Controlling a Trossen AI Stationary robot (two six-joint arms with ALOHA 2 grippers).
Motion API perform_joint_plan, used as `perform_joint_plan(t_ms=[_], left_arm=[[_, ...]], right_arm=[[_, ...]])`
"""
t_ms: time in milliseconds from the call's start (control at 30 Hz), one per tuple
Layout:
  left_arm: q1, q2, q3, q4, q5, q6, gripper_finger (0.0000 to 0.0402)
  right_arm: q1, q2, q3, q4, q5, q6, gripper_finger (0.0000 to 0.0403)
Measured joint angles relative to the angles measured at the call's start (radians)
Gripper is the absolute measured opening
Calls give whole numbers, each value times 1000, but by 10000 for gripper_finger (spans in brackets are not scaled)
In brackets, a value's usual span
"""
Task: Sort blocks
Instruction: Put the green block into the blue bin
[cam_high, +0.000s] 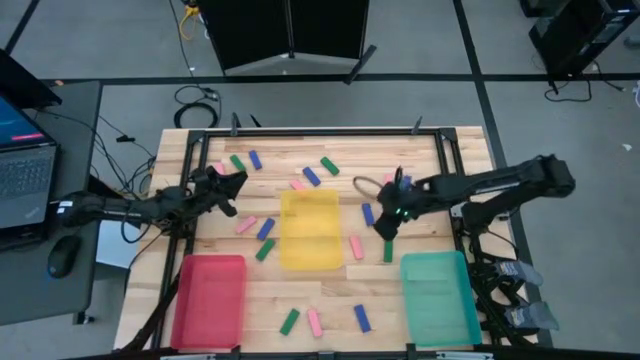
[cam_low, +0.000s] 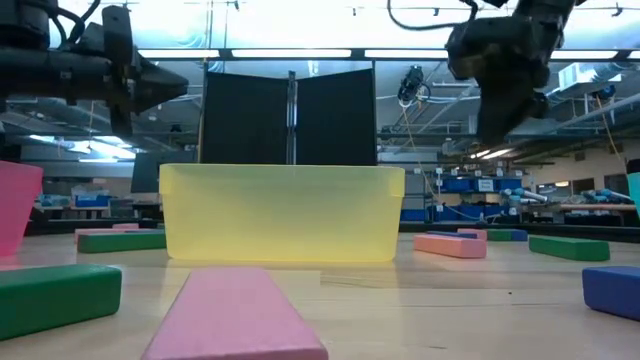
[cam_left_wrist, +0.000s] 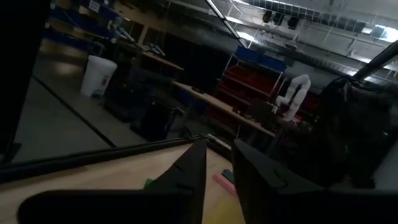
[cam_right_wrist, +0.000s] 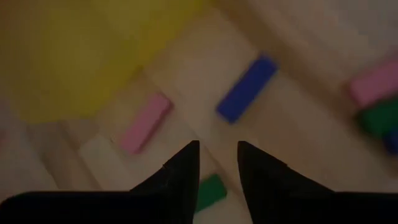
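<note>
Small pink, green and blue blocks lie flat all over the wooden table, around a yellow tray (cam_high: 310, 230). My right gripper (cam_high: 386, 228) hangs open above the table just right of that tray, slanting down. Below it lie a blue block (cam_right_wrist: 247, 88), a pink block (cam_right_wrist: 146, 122) and a green block (cam_right_wrist: 208, 191); nothing is between its fingers (cam_right_wrist: 180, 171). My left gripper (cam_high: 238, 183) stays near the table's left edge, about level and above the blocks, open and empty (cam_left_wrist: 217, 168).
A red tray (cam_high: 210, 300) stands at the near left and a teal tray (cam_high: 440, 295) at the near right. A laptop (cam_high: 22, 170) and a mouse (cam_high: 62, 256) sit on a side table to the left. Cables lie beyond the far edge.
</note>
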Motion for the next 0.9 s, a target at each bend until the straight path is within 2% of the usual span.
perform_joint_plan(t_ms=[200, 567, 733, 900], left_arm=[[0, 3, 0, 3, 2, 0, 126], [0, 3, 0, 1, 7, -1, 129], [0, 3, 0, 0, 7, -1, 129], [0, 3, 0, -1, 7, 0, 129]], right_arm=[[73, 109, 0, -58, 4, 221, 183], [136, 244, 0, -82, 9, 443, 286], [150, 297, 0, -73, -2, 489, 307], [166, 350, 0, -37, -12, 512, 303]])
